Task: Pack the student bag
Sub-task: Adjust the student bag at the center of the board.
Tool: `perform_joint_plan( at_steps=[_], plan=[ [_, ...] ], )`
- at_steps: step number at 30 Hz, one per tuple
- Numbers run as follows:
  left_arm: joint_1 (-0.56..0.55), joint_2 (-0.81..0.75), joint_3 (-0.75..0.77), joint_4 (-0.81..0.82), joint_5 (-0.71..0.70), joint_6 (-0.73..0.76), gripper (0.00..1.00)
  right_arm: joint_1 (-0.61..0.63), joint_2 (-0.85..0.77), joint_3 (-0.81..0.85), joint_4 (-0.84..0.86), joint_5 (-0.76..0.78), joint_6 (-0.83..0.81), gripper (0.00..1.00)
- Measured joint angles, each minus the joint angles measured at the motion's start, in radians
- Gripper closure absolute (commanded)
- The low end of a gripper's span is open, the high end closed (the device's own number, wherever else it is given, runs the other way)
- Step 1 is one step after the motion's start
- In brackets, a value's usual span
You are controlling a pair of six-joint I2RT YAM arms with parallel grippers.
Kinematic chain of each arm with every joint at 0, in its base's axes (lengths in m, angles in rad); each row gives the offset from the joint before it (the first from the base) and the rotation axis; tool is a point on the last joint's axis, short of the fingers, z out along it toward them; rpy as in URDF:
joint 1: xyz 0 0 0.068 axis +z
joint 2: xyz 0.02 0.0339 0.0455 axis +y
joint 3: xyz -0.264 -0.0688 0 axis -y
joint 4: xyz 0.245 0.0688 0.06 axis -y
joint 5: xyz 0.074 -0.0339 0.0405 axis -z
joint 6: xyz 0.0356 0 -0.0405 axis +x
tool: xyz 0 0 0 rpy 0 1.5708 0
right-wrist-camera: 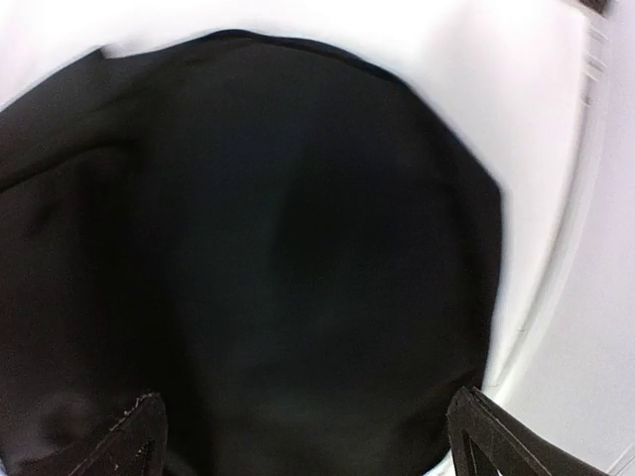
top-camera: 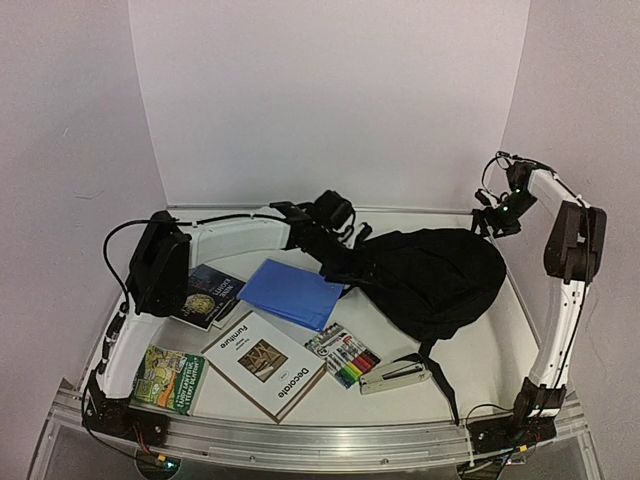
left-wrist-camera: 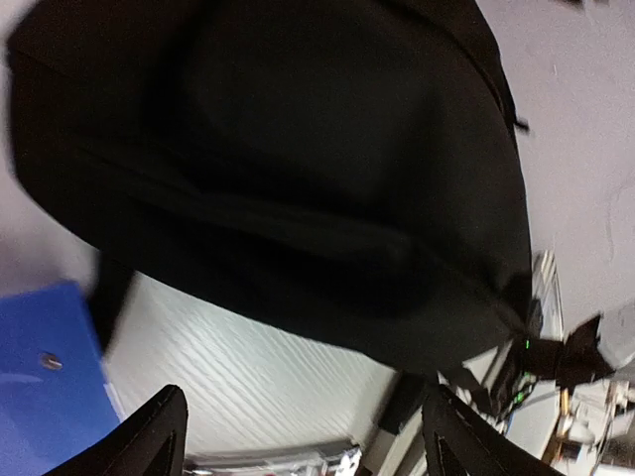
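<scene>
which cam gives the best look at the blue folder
The top external view: the blue folder lies flat beside the student bag with nearly its whole face in sight. The left wrist view catches only a blurred part of it at the left edge. The right wrist view shows none of it, only the bag.

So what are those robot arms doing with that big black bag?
Two robot arms are getting ready to pack the black backpack lying on the table. The left gripper hangs open beside the bag's left end, and the right gripper hangs open over its far right side; neither holds anything. The blue folder, books, markers and stapler lie on the table, outside the bag.
</scene>
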Motion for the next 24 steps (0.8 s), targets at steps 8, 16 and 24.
perform_joint_plan(
  at_steps=[8, 16, 24],
  plan=[
    [-0.052, 0.159, 0.184, -0.089, 0.095, 0.061, 0.24, -0.001, 0.145, 0.062, 0.009, 0.064, 0.007, 0.02],
    [0.060, 0.252, 0.183, 0.032, 0.134, -0.055, 0.27, 0.000, 0.040, -0.254, 0.043, -0.009, -0.017, 0.04],
    [0.188, 0.367, 0.341, 0.169, 0.128, -0.178, 0.22, 0.027, -0.251, -0.615, -0.069, -0.125, -0.071, 0.02]
  ],
)
